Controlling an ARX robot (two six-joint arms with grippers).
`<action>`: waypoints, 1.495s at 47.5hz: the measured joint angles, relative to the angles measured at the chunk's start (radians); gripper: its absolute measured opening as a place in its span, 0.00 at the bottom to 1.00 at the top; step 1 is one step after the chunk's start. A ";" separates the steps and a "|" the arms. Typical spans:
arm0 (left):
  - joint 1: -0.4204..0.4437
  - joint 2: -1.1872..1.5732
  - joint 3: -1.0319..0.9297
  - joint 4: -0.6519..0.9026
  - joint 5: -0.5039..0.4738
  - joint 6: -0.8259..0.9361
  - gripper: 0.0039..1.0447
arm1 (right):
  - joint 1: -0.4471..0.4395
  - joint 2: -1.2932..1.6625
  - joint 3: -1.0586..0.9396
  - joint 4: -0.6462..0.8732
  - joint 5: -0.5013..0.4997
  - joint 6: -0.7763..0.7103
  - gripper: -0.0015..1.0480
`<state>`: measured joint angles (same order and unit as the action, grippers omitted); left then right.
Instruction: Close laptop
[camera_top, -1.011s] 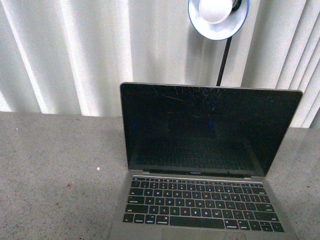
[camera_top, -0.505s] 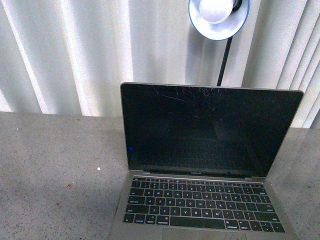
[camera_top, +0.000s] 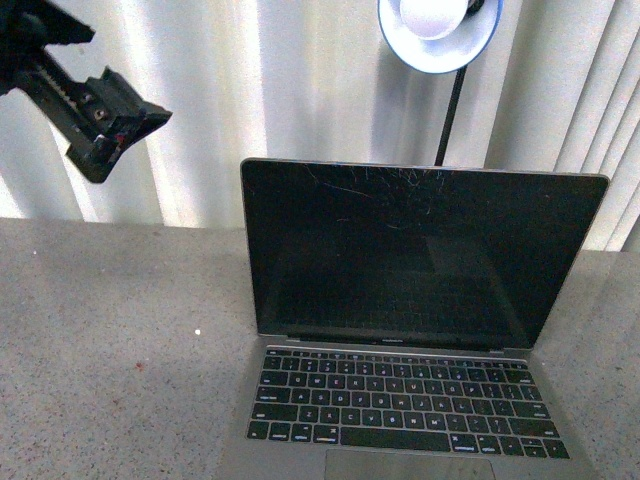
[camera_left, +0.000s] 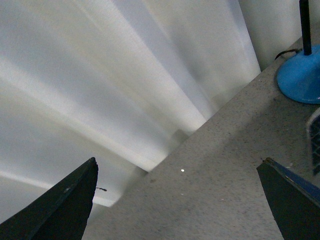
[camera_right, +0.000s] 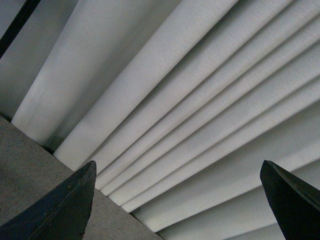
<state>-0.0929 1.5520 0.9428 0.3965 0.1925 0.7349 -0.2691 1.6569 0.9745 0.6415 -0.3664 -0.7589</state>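
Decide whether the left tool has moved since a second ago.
Yes. The left tool has entered the front view at upper left, to the left of the laptop; earlier it was out of view.

The laptop is seen open on the grey table, toward 5 o'clock in the front view. Its lid is stood almost straight up, at 12 o'clock from the black keys. The screen is dark and shiny, and thin white scratches are seen near its top. The body is grey metal.
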 joint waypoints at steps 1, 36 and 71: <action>-0.004 0.017 0.038 -0.029 0.002 0.038 0.94 | 0.001 0.010 0.020 -0.017 -0.009 -0.019 0.93; -0.151 0.406 0.880 -0.858 -0.238 0.417 0.94 | 0.056 0.247 0.474 -0.639 -0.264 -0.519 0.93; -0.193 0.474 0.912 -0.857 -0.237 0.423 0.43 | 0.115 0.315 0.573 -0.857 -0.272 -0.639 0.29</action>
<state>-0.2855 2.0262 1.8549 -0.4602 -0.0441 1.1580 -0.1543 1.9717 1.5475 -0.2157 -0.6380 -1.3975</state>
